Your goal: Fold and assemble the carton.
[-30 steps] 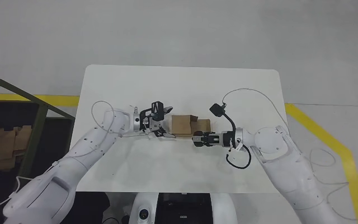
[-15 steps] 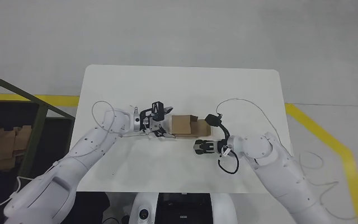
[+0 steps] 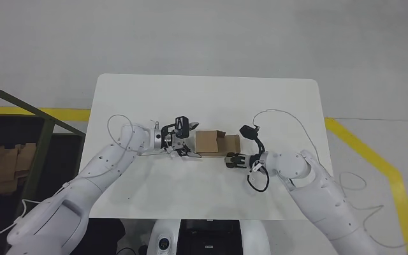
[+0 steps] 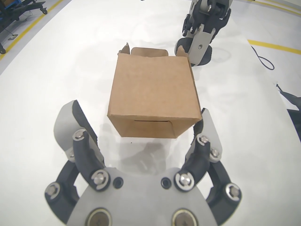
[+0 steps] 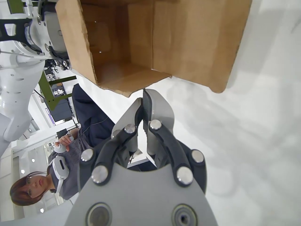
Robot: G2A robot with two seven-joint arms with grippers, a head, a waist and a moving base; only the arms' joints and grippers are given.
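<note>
The carton (image 3: pixel 209 143) lies sideways — left jaws spread at its closed end, right jaws clenched empty beside its open end.

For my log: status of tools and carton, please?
Left tool open, at closed end of carton. Right tool shut, at its open end. Carton on its side, flaps not folded.

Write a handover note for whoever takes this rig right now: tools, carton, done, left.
Left tool: open, straddling the closed end of the carton, not clamped.
Right tool: shut, empty, just off the rim of the open end.
Carton: on its side, mid table, between the two tools.
Done: body squared up, the end facing the left tool tucked shut.
Left: the flaps at the open end stick out; fold them in and close it.
</note>
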